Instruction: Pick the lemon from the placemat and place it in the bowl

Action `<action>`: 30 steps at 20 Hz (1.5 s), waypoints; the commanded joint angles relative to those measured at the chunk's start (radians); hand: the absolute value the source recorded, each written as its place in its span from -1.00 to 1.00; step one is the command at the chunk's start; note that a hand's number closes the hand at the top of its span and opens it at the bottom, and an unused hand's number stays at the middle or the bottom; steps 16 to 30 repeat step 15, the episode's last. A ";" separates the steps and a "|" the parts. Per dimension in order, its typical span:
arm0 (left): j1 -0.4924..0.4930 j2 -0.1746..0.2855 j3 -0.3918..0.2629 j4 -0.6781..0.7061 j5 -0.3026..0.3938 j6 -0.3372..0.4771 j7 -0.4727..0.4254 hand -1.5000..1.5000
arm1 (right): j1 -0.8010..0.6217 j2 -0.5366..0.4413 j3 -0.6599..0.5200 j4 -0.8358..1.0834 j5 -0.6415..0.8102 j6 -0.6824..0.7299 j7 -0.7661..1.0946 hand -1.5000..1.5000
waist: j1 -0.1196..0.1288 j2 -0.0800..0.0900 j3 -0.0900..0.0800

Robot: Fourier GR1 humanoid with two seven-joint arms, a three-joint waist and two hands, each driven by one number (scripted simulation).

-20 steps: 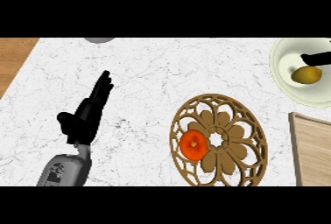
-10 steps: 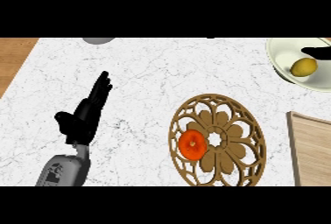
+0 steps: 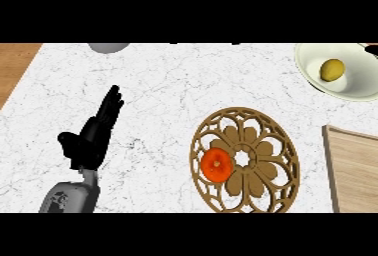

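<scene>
The yellow lemon (image 3: 332, 69) lies inside the pale green bowl (image 3: 365, 87) at the counter's far right. It is free of any hand. The round brown openwork placemat (image 3: 258, 135) lies at centre right, with an orange fruit (image 3: 216, 164) on its left part. My left hand (image 3: 92, 135) rests open at the left, fingers straight and pointing away, well apart from the placemat. Of my right hand only a dark sliver (image 3: 372, 48) shows at the right edge beyond the bowl's rim.
A wooden board (image 3: 358, 170) lies at the right edge, just right of the placemat. A grey round object (image 3: 109, 47) sits at the far edge. The white marble counter ends at a wooden strip (image 3: 13, 70) on the left.
My right hand, which was over the lemon in the bowl, has drawn away to the upper right and left the lemon lying in the bowl. The left hand has not moved.
</scene>
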 commanded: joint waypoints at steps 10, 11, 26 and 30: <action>-0.008 -0.010 0.008 -0.008 -0.028 0.004 0.026 0.00 | 0.236 -0.016 -0.047 -0.191 -0.182 0.286 -0.059 -1.00 | -0.017 -0.007 -0.001; -0.019 0.012 0.058 0.037 0.027 -0.043 -0.021 0.00 | 0.272 0.016 -0.028 -0.283 -0.192 0.280 0.002 -1.00 | -0.028 -0.010 -0.002; -0.033 -0.056 0.009 0.079 -0.044 0.025 -0.031 0.00 | 0.337 0.014 -0.015 -0.368 -0.224 0.304 0.016 -1.00 | -0.023 -0.007 -0.002; -0.033 -0.056 0.009 0.079 -0.044 0.025 -0.031 0.00 | 0.337 0.014 -0.015 -0.368 -0.224 0.304 0.016 -1.00 | -0.023 -0.007 -0.002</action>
